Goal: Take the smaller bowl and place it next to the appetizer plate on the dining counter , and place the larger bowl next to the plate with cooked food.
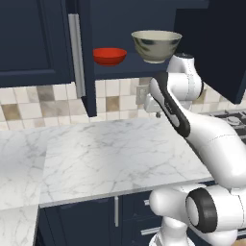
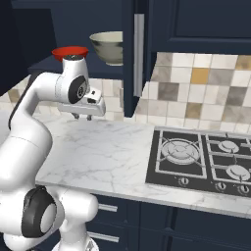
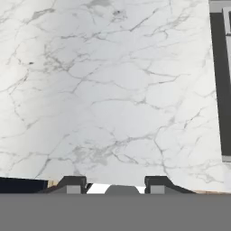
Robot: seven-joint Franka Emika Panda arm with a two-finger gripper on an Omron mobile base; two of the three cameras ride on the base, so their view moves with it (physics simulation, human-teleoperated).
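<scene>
I see the smaller bowl (image 1: 109, 55), glossy red and plain, sitting on the shelf of an open wall cabinet (image 1: 129, 19) above the worktop. In the right base view its red rim (image 2: 70, 51) peeks up just behind the arm's upper joint. Just beside it on the same shelf stands the larger bowl (image 1: 156, 45), cream inside with a mottled grey-green outside; the two are close but not touching. From the right it (image 2: 109, 47) sits next to the cabinet's open door edge and its long metal handle (image 2: 139, 54).

I can read no writing, brand or label on either bowl, the cabinets or the arm.

Below the shelf runs a tiled backsplash (image 1: 43, 103) in beige, brown and cream squares, and under that the white grey-veined marble worktop (image 1: 105, 158) on navy cabinets. A black gas hob (image 2: 201, 159) is set into the marble to the right, its knobs along the front edge.

My gripper (image 2: 83, 116) hangs below the shelf, above the marble, pointing down. In the hand view its two dark fingertips (image 3: 71, 184) stand apart with bare marble beyond them and nothing between, so I call the claw released and empty. The hob's dark edge (image 3: 221, 85) shows along the right side of that view.
</scene>
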